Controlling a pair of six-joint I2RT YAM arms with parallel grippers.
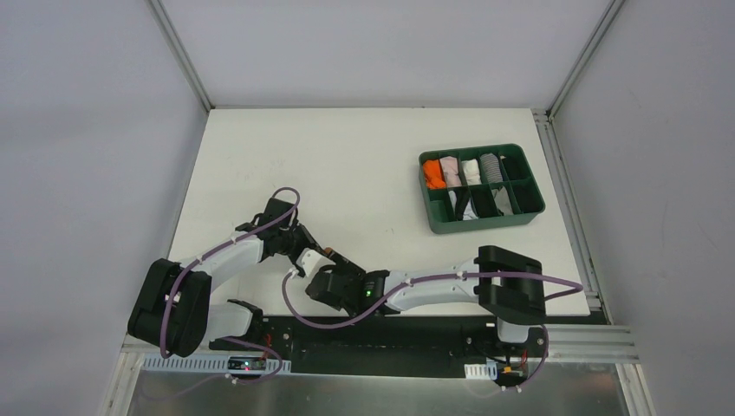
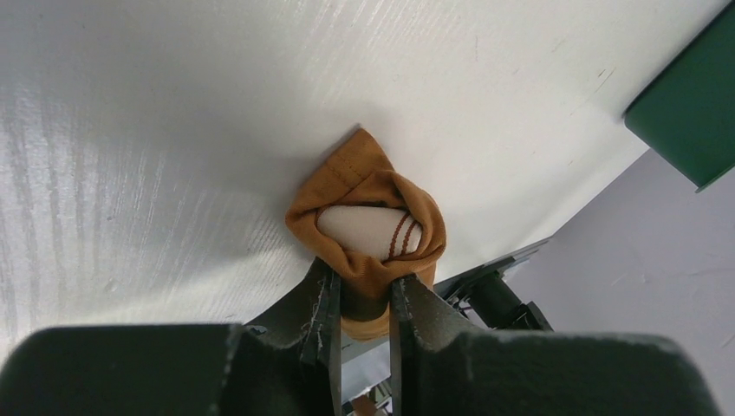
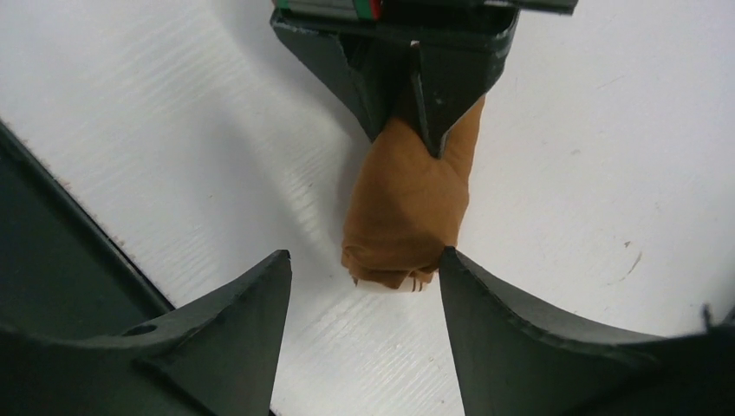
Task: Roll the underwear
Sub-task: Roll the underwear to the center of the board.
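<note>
Tan-brown underwear (image 3: 407,208) sits rolled up on the white table (image 3: 563,173) near the front edge. My left gripper (image 2: 364,290) is clamped on it, right gripper (image 3: 364,260) spread wide just off its end.

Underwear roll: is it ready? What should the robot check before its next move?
1. Grip: the left hand is shut on the underwear: ok.
2. Shape: the underwear is rolled into a bundle: ok.
3. Helper: the right hand is open, with the roll's free end between its tips: ok.
4. Support: the roll lies on the table: ok.
5. Room: a free slot in the green tray: ok.
</note>
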